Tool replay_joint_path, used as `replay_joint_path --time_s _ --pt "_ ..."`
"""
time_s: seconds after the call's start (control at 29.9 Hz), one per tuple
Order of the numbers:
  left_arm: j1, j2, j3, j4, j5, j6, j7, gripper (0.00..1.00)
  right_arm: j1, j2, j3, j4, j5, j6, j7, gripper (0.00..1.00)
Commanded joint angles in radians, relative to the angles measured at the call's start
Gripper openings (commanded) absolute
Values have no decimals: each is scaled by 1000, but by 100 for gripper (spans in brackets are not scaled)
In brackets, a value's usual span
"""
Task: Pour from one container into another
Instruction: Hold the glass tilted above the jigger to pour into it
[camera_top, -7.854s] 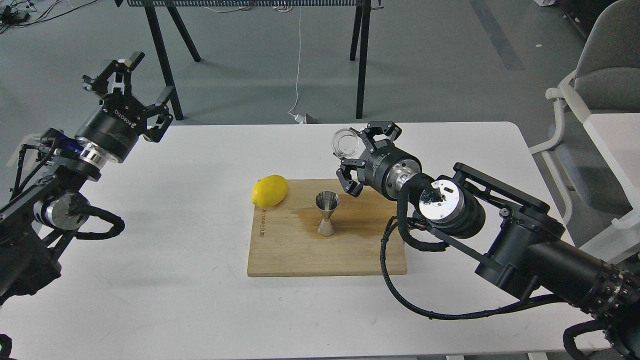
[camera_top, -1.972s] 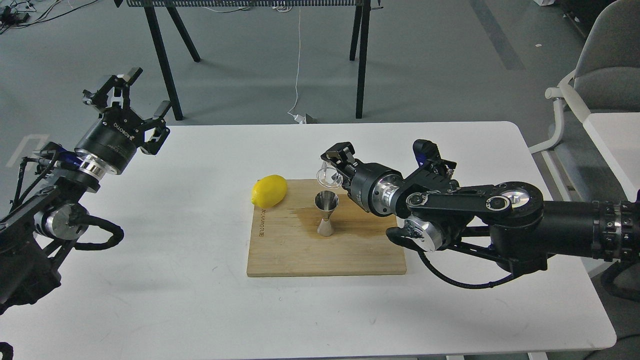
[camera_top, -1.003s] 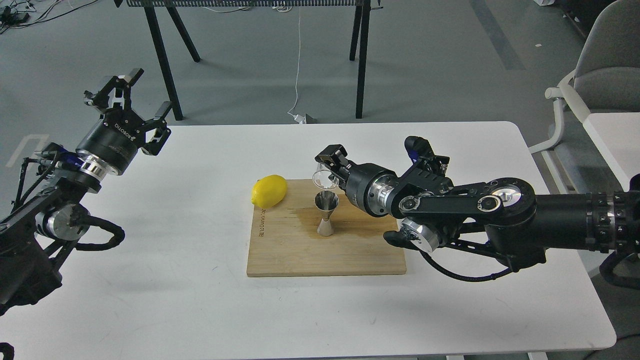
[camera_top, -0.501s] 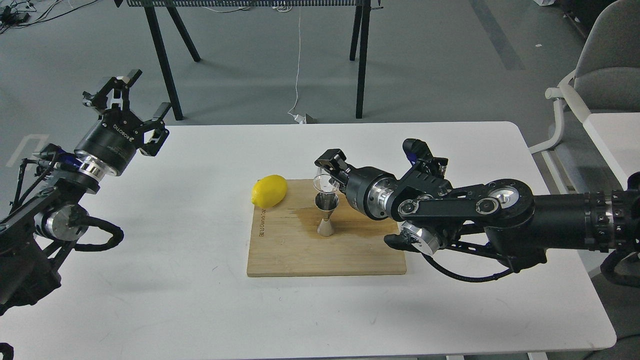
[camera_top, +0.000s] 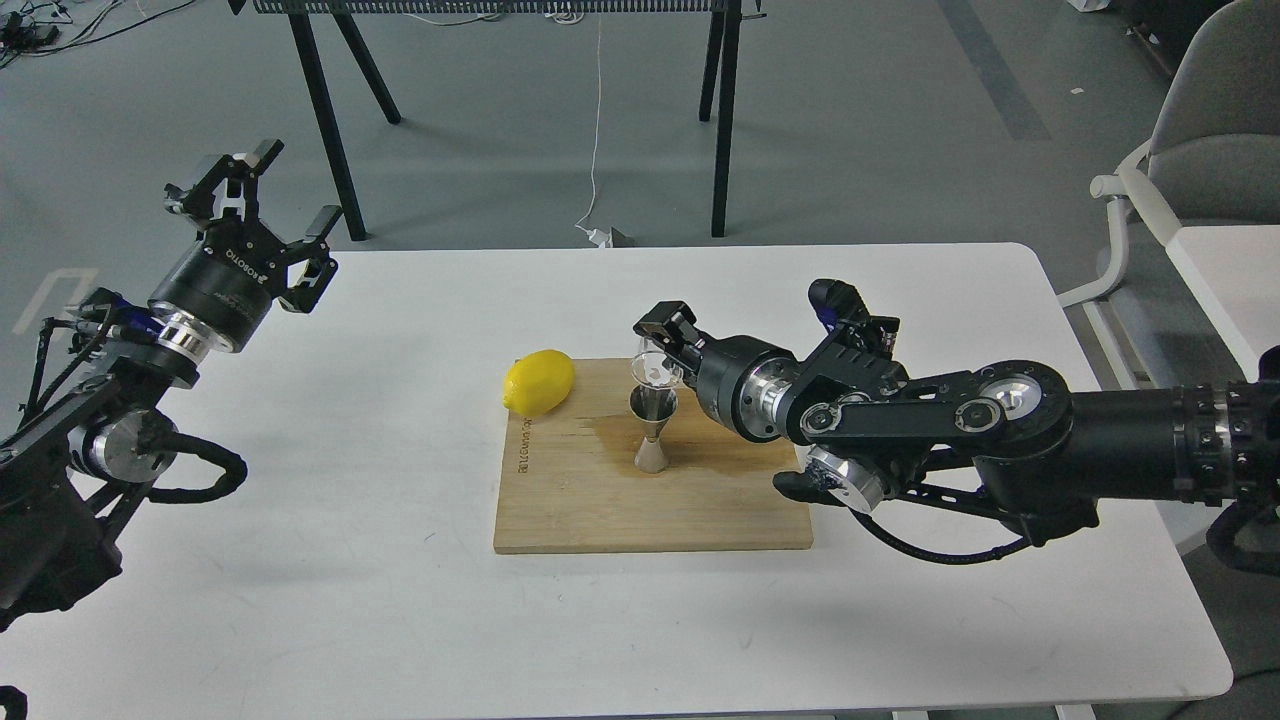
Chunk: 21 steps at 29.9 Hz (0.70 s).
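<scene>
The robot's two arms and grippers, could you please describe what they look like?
Both arms are black with thick round joints and bright silver metal rings and end caps. The left gripper has a black cylindrical body with white lettering and two skeletal linkage fingers. Looped black corrugated cables hang beside each arm. The right gripper has the same cylindrical body, with a small blue part behind it.

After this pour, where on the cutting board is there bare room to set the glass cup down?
The cutting board has bare wood along its near edge, below the jigger. Crowded: the far edge, with the lemon at its left corner and the right pincer holding the glass cup.
</scene>
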Motion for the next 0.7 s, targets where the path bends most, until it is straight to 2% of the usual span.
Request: replay_joint_path --time_s 0.0,0.67 --pt "-1 0 0 0 0 0 0 82 4 2 -15 0 -2 0 0 48" --pt "-1 -1 0 0 0 0 0 82 32 3 -50 5 -26 0 2 49"
